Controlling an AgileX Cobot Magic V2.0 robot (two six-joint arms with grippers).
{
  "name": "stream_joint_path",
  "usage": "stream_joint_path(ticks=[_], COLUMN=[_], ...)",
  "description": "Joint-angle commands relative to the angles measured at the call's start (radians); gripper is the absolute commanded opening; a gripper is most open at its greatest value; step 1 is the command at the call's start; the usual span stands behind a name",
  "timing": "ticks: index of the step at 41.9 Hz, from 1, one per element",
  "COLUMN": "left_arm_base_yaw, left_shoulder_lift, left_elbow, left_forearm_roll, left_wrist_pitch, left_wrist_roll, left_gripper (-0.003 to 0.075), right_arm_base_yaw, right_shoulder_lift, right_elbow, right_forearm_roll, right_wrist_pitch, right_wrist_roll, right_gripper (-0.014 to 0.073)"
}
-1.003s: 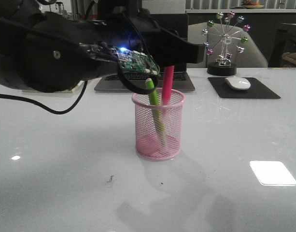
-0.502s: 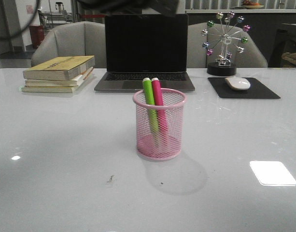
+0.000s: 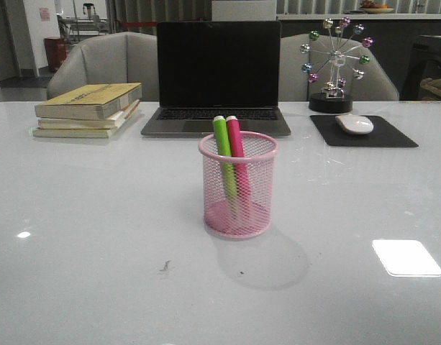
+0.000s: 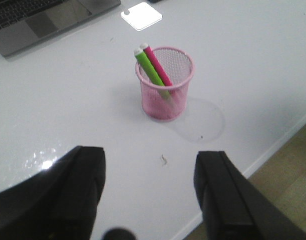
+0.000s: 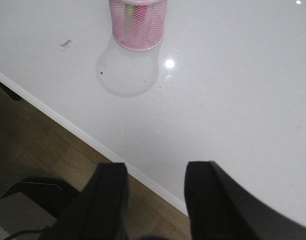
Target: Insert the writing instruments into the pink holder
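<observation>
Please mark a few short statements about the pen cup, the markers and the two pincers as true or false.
1. Both the bright green marker and the magenta-pink marker stand inside the pink wire-mesh cup. True.
2. The cup lies tipped on its side. False: it stands upright on the white table.
3. The left pincer holds a marker. False: it is open and empty.
4. The right pincer is open, away from the cup. True.
5. The white mouse rests on the books. False: it sits on a black pad.
</observation>
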Motion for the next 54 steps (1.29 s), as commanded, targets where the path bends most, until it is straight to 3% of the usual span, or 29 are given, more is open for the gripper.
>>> stream_joint_path(ticks=[1,7,13,18,23,31,50,54], left_arm_base_yaw=[0.004,0.004,0.004,0.004,0.004,0.004,0.004,0.047], left_shoulder_lift=[-0.087,-0.169,-0.198,-0.198,-0.198,-0.198,-0.214,-0.259], left_elbow=[0.040,0.124,0.171,0.188,0.188,0.188,0.190,0.203], left_forearm_roll=[-0.008,-0.008,0.052,0.083,0.083,0.077,0.076,0.123], left_wrist_pitch=[-0.032,0.018,0.029,0.031,0.033,0.033,0.025,0.001], left_wrist_roll=[0.003,-0.008,-0.121,-0.159,-0.159,-0.159,-0.159,-0.157], left_gripper=[0.0456,0.0456,0.0456,0.0446,0.0337,0.0085,0.0097,0.0097], right_arm_base_yaw=[-0.004,-0.004,-0.004,-0.004,-0.004,-0.004,-0.004,-0.004], right_shoulder_lift=[-0.001,-0.001,-0.001,-0.001,-0.001,-0.001,-0.001,-0.001], right_elbow=[-0.027,-0.027,-0.027,-0.027,-0.027,-0.027,-0.027,-0.027], right_forearm_roll=[-0.020,-0.027,-0.045,-0.045,-0.041,-0.041,-0.041,-0.041], right_wrist_pitch=[-0.075,-0.064,-0.056,-0.058,-0.061,-0.058,-0.058,-0.059], right_wrist_roll=[0.002,0.001,0.001,0.001,0.001,0.001,0.001,0.001], right_gripper=[0.0392,0.0391,0.0340,0.0192,0.0044,0.0056,0.0056,0.0056])
